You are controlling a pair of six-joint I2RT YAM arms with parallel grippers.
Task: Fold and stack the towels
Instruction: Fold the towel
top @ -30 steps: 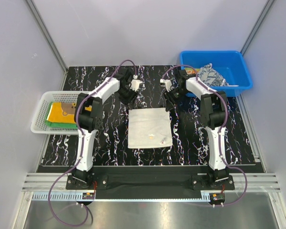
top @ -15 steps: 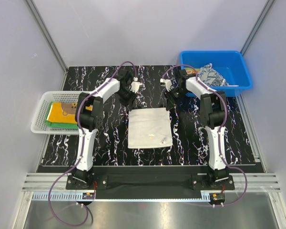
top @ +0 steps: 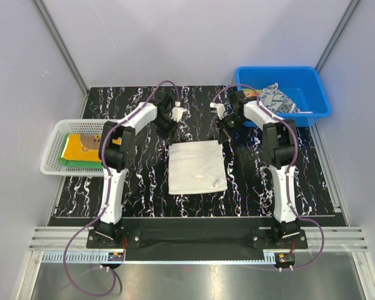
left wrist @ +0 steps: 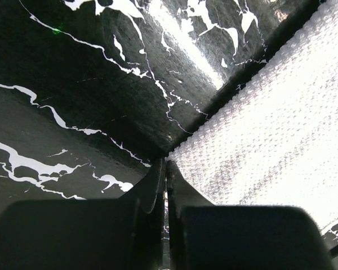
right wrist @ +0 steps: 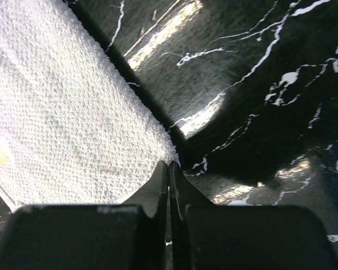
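Note:
A plain white towel [top: 195, 167] lies flat on the black marbled table, with a small tag near its front right corner. My left gripper [top: 169, 132] is at the towel's far left corner. In the left wrist view its jaws [left wrist: 167, 163] are pressed together on the very tip of the white towel [left wrist: 270, 112]. My right gripper [top: 221, 133] is at the far right corner. In the right wrist view its jaws [right wrist: 169, 163] are likewise pinched on the corner of the white towel [right wrist: 62, 112].
A white basket [top: 52, 147] at the left edge holds an orange-yellow bear towel [top: 82, 145] on a green towel [top: 65, 160]. A blue bin [top: 316, 94] at the back right holds a navy-and-white patterned towel [top: 276, 99]. Grey walls close in on three sides.
Both grippers have closed from partly open onto the towel's far corners. The arms shifted only slightly; the towel still lies flat.

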